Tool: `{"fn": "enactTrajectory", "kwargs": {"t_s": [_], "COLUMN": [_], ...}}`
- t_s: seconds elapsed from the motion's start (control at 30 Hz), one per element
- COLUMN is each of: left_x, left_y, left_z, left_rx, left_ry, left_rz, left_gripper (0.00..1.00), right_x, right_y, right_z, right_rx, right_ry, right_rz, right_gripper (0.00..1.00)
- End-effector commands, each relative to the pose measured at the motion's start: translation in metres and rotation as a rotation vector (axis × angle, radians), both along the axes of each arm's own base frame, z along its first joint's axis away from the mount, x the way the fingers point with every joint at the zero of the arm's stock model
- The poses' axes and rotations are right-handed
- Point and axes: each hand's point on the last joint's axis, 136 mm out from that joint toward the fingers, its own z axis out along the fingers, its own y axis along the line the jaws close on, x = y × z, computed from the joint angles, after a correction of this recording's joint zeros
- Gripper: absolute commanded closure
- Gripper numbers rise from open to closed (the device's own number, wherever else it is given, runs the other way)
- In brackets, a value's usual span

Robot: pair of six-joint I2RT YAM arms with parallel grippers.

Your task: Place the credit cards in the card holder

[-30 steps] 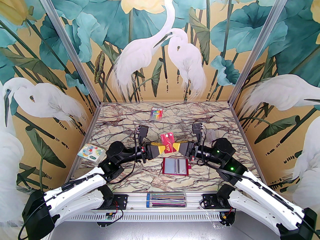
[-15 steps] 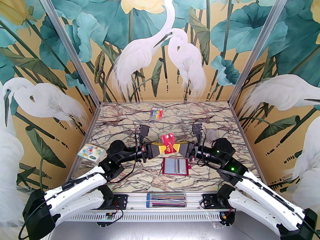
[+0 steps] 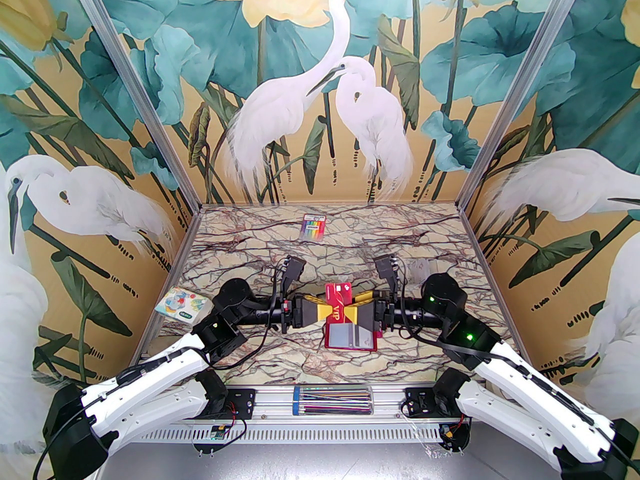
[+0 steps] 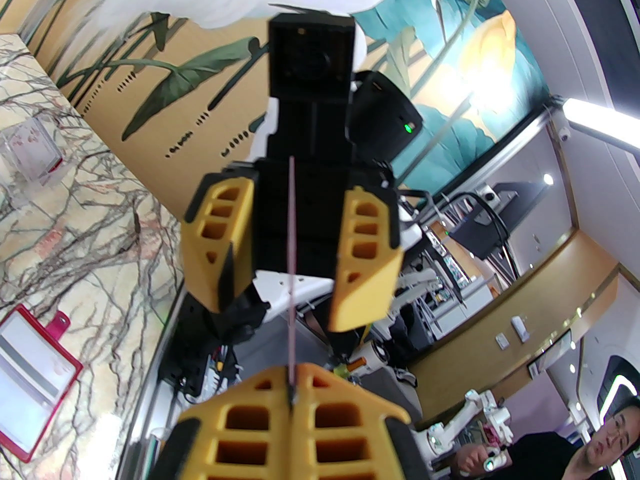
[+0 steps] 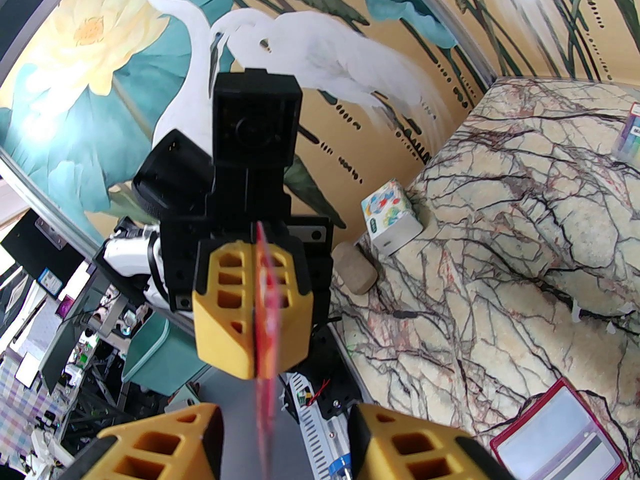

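Pinching the red credit card edge-on in my closed left end effector, long axis running near-to-far; my right end effector stands parted around it. The open card holder lies on the counter just below, slightly nearer me.

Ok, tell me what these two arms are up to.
The left gripper is shut on a red card, holding it on edge in the air near the open card holder. The right gripper faces it, jaws open on either side of the card, not gripping. A grey card sits in the holder's sleeve.
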Motion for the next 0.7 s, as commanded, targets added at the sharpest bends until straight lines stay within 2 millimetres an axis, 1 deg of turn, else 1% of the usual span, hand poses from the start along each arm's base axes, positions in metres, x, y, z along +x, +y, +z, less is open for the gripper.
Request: {"fn": "enactTrajectory", "kwargs": {"t_s": [0.0,0.17,0.3,0.43,0.5,0.67], "left_x": [-0.010,-0.014,-0.015,-0.015,-0.015,-0.018], "left_y": [0.001,0.001,0.003,0.004,0.004,0.005], "left_z": [0.007,0.007,0.005,0.002,0.001,0.002], "left_rx": [-0.003,-0.012,-0.013,-0.005,-0.004,-0.007], "left_ry": [-0.004,0.014,0.015,0.027,0.031,0.028], "left_rz": [-0.058,-0.084,-0.079,-0.072,-0.076,-0.083], "left_gripper": [1.00,1.00,1.00,1.00,1.00,1.00], "right_x": [-0.014,-0.019,-0.021,-0.024,-0.027,-0.029], "right_y": [-0.002,-0.004,-0.003,-0.002,-0.001,0.000], "right_z": [0.017,0.022,0.023,0.024,0.025,0.023], "right_rx": [0.030,0.051,0.066,0.075,0.078,0.075], "right_ry": [-0.064,-0.079,-0.079,-0.085,-0.091,-0.095], "right_rz": [0.057,0.073,0.079,0.092,0.103,0.107], "right_gripper": [0.57,0.63,0.71,0.72,0.75,0.77]}}
